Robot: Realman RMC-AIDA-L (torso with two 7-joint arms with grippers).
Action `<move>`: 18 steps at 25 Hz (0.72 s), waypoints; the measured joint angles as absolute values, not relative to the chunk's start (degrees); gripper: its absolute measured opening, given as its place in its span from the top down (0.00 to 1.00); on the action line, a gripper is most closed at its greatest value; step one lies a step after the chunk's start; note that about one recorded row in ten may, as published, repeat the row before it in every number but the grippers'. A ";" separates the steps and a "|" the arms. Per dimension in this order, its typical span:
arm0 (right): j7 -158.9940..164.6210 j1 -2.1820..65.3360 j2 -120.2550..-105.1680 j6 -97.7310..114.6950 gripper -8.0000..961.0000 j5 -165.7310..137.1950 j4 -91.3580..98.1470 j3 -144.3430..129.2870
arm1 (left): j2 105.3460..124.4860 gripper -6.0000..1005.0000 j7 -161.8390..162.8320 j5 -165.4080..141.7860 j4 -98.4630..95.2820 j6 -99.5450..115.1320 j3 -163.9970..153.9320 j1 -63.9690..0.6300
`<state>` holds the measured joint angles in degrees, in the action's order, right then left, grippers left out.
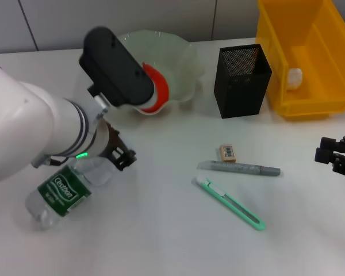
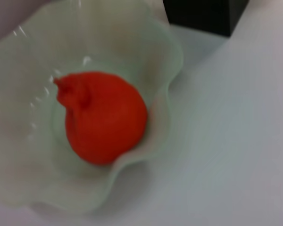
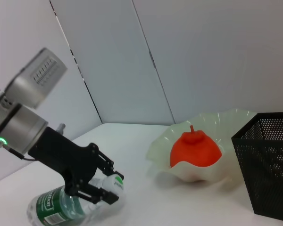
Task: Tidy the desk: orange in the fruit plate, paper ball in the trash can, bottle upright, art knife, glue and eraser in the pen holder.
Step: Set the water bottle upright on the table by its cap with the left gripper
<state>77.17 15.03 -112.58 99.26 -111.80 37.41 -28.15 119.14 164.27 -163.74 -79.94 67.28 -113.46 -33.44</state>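
The orange (image 1: 157,87) (image 2: 104,117) (image 3: 195,148) lies in the pale green fruit plate (image 1: 187,63) (image 2: 165,61) (image 3: 162,146). The clear bottle (image 1: 63,192) (image 3: 61,207) with a green label lies on its side at the front left. My left gripper (image 1: 119,154) (image 3: 111,183) is open, its fingers straddling the bottle's white cap end. Mid-table lie the eraser (image 1: 227,152), the grey glue stick (image 1: 241,168) and the green art knife (image 1: 230,204). The black mesh pen holder (image 1: 241,80) (image 3: 269,169) stands behind them. The paper ball (image 1: 294,77) sits in the yellow trash can (image 1: 310,103). My right gripper (image 1: 322,148) hangs open at the right edge.
The left arm's white forearm and black camera housing (image 1: 112,66) hang over the table's left side and hide part of the plate. A grey panelled wall runs behind the table.
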 joint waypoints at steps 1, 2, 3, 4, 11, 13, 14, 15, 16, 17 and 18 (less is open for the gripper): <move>77.16 15.03 -112.58 99.24 0.68 -111.80 37.36 -28.11 | 118.93 0.55 164.26 -163.74 -83.15 67.87 -112.88 -32.47; 77.16 15.03 -112.58 99.24 0.68 -111.80 37.36 -28.11 | 118.93 0.55 164.26 -163.74 -83.15 67.87 -112.88 -32.47; 77.16 15.03 -112.58 99.25 0.68 -111.80 37.36 -27.98 | 118.77 0.55 164.18 -164.19 -86.41 68.95 -112.23 -31.64; 77.17 15.03 -112.58 99.26 0.68 -111.80 37.35 -27.88 | 118.77 0.55 164.18 -164.19 -86.41 68.95 -112.23 -31.64; 77.16 15.25 -112.58 99.32 0.69 -111.80 37.35 -27.68 | 118.73 0.55 164.12 -165.52 -91.88 70.64 -110.27 -29.77; 77.16 15.28 -112.59 99.32 0.69 -111.80 37.35 -27.68 | 118.77 0.55 163.65 -165.03 -94.80 70.67 -108.51 -28.18; 77.16 15.31 -112.58 99.32 0.69 -111.80 37.35 -27.68 | 118.77 0.55 163.65 -165.03 -94.80 70.67 -108.51 -28.18; 77.16 15.34 -112.58 99.32 0.69 -111.80 37.35 -27.68 | 118.77 0.55 163.65 -165.03 -94.80 70.67 -108.51 -28.18; 77.17 15.42 -112.59 99.33 0.69 -111.80 37.35 -27.68 | 118.77 0.55 163.58 -164.89 -95.36 70.67 -108.28 -27.84; 77.17 15.42 -112.59 99.33 0.69 -111.80 37.35 -27.68 | 118.77 0.55 163.58 -164.89 -95.36 70.67 -108.28 -27.84; 77.16 15.49 -112.58 99.37 0.69 -111.80 37.35 -27.68 | 118.72 0.55 163.57 -163.95 -97.10 70.71 -107.55 -27.13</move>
<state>77.16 15.49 -112.58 99.37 -111.80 37.35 -27.68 118.72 163.57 -163.95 -97.10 70.71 -107.55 -27.13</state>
